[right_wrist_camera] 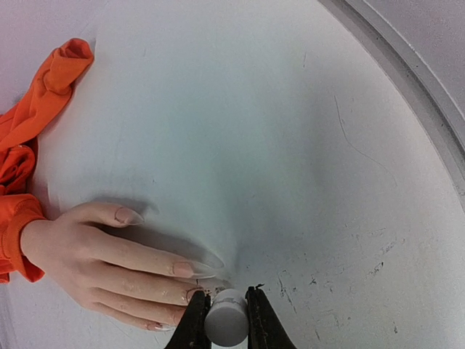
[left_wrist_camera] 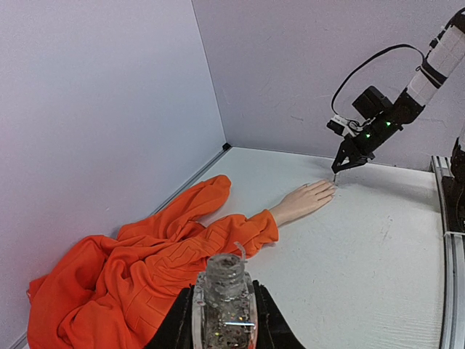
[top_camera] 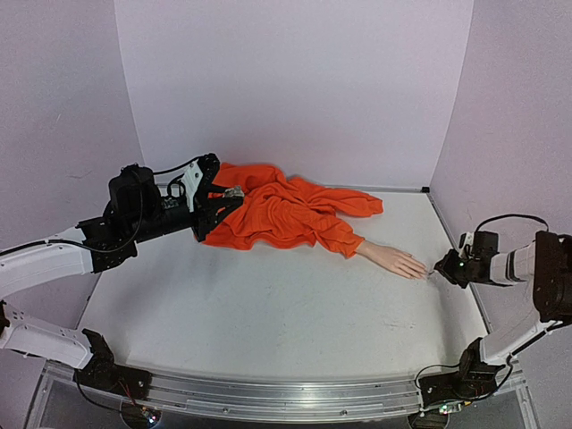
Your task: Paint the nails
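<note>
The nails (right_wrist_camera: pixel 183 269) are found on the mannequin hand (top_camera: pixel 394 260), laid flat on the table (top_camera: pixel 268 313) over to the right, with the orange sleeve (top_camera: pixel 335 234) bunched behind. A white cap (right_wrist_camera: pixel 225 329) is clamped by the right gripper (right_wrist_camera: pixel 225 311) right at the fingertips. A clear bottle (left_wrist_camera: pixel 227 291) is pinched by the left gripper (left_wrist_camera: pixel 227 320), well apart.

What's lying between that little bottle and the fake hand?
The orange sleeve lies between the bottle and the hand, clearest in the left wrist view.
</note>
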`<state>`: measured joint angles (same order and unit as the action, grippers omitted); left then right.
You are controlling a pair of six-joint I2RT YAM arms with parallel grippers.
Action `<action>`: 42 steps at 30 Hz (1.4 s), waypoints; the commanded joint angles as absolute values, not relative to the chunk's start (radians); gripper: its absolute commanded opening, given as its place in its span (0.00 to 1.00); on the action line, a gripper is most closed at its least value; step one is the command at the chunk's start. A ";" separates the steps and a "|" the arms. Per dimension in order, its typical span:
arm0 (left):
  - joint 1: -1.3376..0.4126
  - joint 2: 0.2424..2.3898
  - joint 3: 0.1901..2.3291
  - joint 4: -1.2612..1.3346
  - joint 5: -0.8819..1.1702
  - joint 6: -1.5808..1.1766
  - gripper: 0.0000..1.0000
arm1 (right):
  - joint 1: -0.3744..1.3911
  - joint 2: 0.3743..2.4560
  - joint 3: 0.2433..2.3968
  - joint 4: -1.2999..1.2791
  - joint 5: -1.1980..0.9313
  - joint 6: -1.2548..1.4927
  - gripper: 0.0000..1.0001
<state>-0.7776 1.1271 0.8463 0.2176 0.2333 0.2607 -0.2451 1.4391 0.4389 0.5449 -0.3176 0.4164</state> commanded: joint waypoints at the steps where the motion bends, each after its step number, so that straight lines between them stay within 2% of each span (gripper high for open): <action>1: -0.773 1.113 0.864 0.278 0.244 0.250 0.00 | -0.239 1.367 0.443 0.538 -0.289 0.416 0.00; 6: -0.773 1.111 0.864 0.278 0.242 0.252 0.00 | -0.239 1.318 0.420 0.539 -0.287 0.411 0.00; 16: -0.773 1.110 0.864 0.277 0.246 0.251 0.00 | -0.235 1.373 0.424 0.567 -0.388 0.394 0.00; 42: -0.773 1.114 0.867 0.278 0.252 0.247 0.00 | -0.219 1.410 0.447 0.579 -0.378 0.397 0.00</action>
<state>-0.7776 1.1271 0.8463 0.2176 0.2363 0.2607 -0.2276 1.4044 0.4183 0.5564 -0.3634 0.4076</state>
